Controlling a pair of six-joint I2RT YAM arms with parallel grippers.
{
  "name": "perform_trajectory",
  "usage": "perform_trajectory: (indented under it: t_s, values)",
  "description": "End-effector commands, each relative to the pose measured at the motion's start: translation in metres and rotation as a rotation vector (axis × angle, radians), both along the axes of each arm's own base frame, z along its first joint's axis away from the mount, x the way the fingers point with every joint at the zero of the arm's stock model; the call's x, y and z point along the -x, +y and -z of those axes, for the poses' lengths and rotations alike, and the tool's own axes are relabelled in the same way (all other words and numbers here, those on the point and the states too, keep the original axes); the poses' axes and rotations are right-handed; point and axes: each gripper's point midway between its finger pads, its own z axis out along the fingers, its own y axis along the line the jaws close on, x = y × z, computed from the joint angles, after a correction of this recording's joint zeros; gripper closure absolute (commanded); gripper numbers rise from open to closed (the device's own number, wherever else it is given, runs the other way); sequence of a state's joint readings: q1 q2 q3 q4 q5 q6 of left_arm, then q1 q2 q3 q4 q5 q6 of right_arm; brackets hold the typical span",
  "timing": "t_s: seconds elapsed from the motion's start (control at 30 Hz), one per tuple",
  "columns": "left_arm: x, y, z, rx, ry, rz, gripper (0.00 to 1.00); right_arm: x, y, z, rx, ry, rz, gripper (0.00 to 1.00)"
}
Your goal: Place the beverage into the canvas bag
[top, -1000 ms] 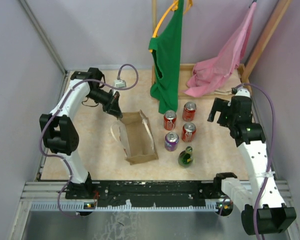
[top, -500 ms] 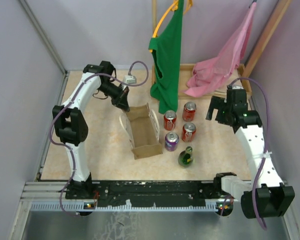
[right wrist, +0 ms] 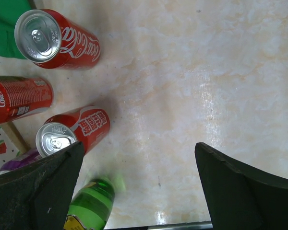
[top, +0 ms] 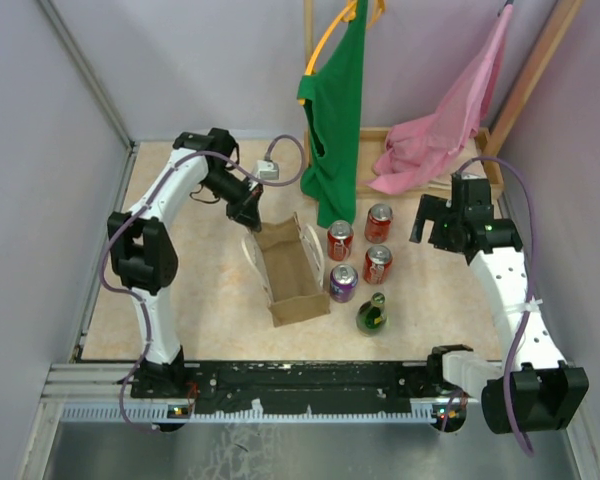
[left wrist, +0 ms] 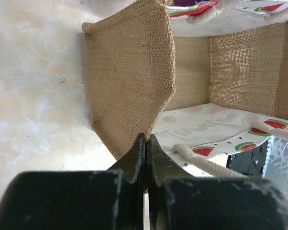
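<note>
The canvas bag [top: 292,272] stands open on the table, with tan side panels and cream walls printed with red watermelons. My left gripper [top: 248,214] is shut on the rim of its far end panel; in the left wrist view the fingers [left wrist: 146,143] pinch the tan weave [left wrist: 129,72]. Just right of the bag stand three red cans [top: 340,240] [top: 379,222] [top: 378,264], a purple can [top: 343,283] and a green bottle [top: 372,315]. My right gripper [top: 430,226] is open and empty to the right of the cans. Its wrist view [right wrist: 138,146] shows red cans [right wrist: 57,38] [right wrist: 72,132] and the bottle [right wrist: 89,206].
A green shirt [top: 335,120] hangs on a hanger behind the cans, its hem near the back cans. A pink cloth [top: 435,140] drapes over a wooden frame at the back right. Walls close in on both sides.
My left gripper has dragged the bag to the right, up close to the cans, and turned it slightly. My right arm has lowered and shifted a little toward the back.
</note>
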State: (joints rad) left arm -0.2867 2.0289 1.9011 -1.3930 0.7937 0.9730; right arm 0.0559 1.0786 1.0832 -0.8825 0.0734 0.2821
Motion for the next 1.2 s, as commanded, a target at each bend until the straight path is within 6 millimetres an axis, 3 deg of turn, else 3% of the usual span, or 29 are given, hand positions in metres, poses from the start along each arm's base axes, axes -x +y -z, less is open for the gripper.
perform_trajectory:
  t_s: [0.0,0.23,0.5,0.53,0.7,0.77,0.87,0.97,1.07,1.17]
  values:
    - [0.008,0.003,-0.021,0.011,-0.091,0.054,1.0,-0.009,0.003,-0.017,-0.016,-0.053,-0.011,0.01]
    - [-0.001,0.015,-0.019,-0.011,-0.159,0.084,1.0,-0.009,0.007,-0.014,-0.015,-0.046,-0.024,0.01]
    - [-0.018,0.005,-0.011,0.024,-0.181,0.127,1.0,-0.01,0.012,-0.015,-0.013,-0.047,-0.04,0.01]
    - [-0.021,0.003,-0.011,0.032,-0.181,0.123,0.94,-0.009,0.013,-0.015,-0.014,-0.047,-0.042,0.01]
    - [-0.033,-0.012,-0.028,0.096,-0.187,0.089,0.27,-0.006,0.016,-0.013,-0.018,-0.046,-0.04,0.01]
    - [-0.037,-0.015,-0.034,0.103,-0.194,0.057,0.15,-0.006,0.017,-0.011,-0.022,-0.046,-0.042,0.01]
    - [-0.049,-0.018,-0.052,0.112,-0.238,-0.024,0.1,-0.006,0.019,-0.008,-0.026,-0.043,-0.042,0.01]
    - [-0.07,-0.013,-0.084,0.115,-0.311,-0.207,0.12,-0.006,0.019,-0.008,-0.025,-0.042,-0.04,0.01]
    - [-0.061,-0.002,-0.098,0.105,-0.269,-0.369,0.14,-0.005,0.019,-0.006,-0.023,-0.041,-0.04,0.01]
    - [-0.036,0.007,-0.081,0.068,-0.174,-0.451,0.15,-0.005,0.019,-0.003,-0.022,-0.035,-0.039,0.01]
